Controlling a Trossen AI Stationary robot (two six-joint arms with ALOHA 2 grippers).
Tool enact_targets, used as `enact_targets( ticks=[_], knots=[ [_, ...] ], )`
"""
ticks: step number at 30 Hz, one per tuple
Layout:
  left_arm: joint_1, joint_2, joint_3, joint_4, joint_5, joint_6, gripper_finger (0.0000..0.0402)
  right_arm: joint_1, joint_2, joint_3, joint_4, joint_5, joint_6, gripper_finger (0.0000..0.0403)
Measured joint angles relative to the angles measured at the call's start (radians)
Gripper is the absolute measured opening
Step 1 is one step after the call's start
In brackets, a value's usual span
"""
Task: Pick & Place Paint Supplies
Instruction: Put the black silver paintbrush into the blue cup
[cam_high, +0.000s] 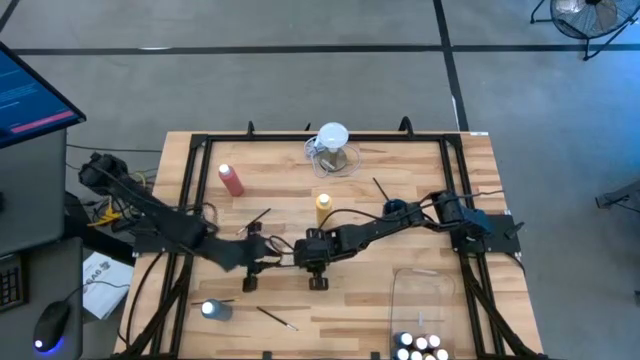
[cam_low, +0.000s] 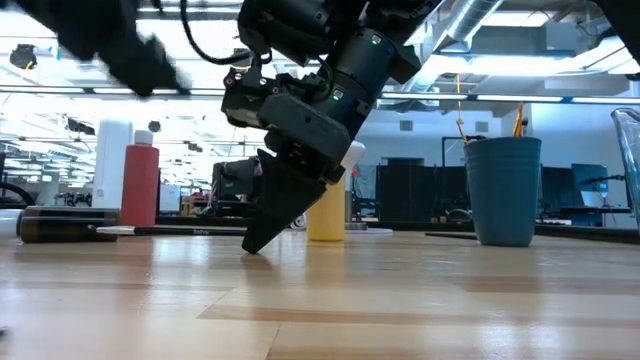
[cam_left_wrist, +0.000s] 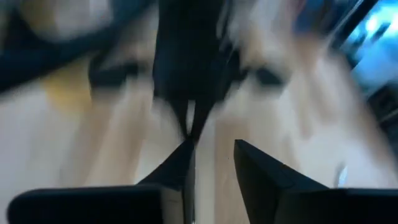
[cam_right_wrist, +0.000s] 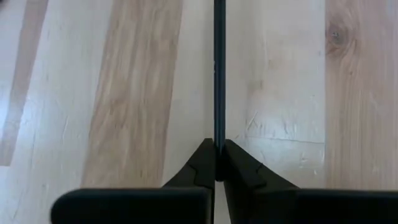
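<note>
Both fingers of my right gripper (cam_right_wrist: 219, 163) pinch a thin dark paintbrush (cam_right_wrist: 219, 74) (grasp step); next I lift it cleanly off the table (cam_right_wrist: 124, 93).

I see both arms crowding the table's middle in the high view, the right gripper (cam_high: 318, 283) low there. Bare wood lies lower centre and upper right, while the yellow bottle (cam_high: 323, 207), jug (cam_high: 333, 148) and bin (cam_high: 425, 300) block elsewhere.
</note>
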Motion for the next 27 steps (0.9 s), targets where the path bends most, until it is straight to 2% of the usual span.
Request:
enact_targets(
  ticks=[3,6,12,17,21,23,27],
  knots=[
    [-0.060,-0.095,0.000,0.087,-0.118,0.109,0.0092,0.005,-0.002,0.000,0.012,0.025,-0.002,0.0004],
    [-0.105,-0.173,0.002,0.156,-0.188,0.207,0.0092,0.019,-0.033,-0.003,0.043,0.082,-0.005,0.0004],
    [-0.131,-0.256,0.001,0.210,-0.221,0.329,0.0092,0.070,-0.194,-0.081,0.164,0.112,-0.089,0.0004],
    [-0.129,-0.266,0.001,0.277,-0.222,0.445,0.0092,0.095,-0.399,-0.262,0.351,0.120,-0.131,0.0004],
    [-0.129,-0.286,0.000,0.309,-0.220,0.530,0.0092,0.089,-0.558,-0.465,0.570,0.103,-0.126,0.0004],
    [-0.129,-0.301,-0.006,0.345,-0.215,0.576,0.0092,0.090,-0.625,-0.568,0.746,0.075,-0.126,0.0004],
    [-0.094,-0.307,-0.107,0.683,-0.160,0.704,0.0092,0.080,-0.694,-0.726,1.192,-0.029,-0.117,0.0004]
  ],
)
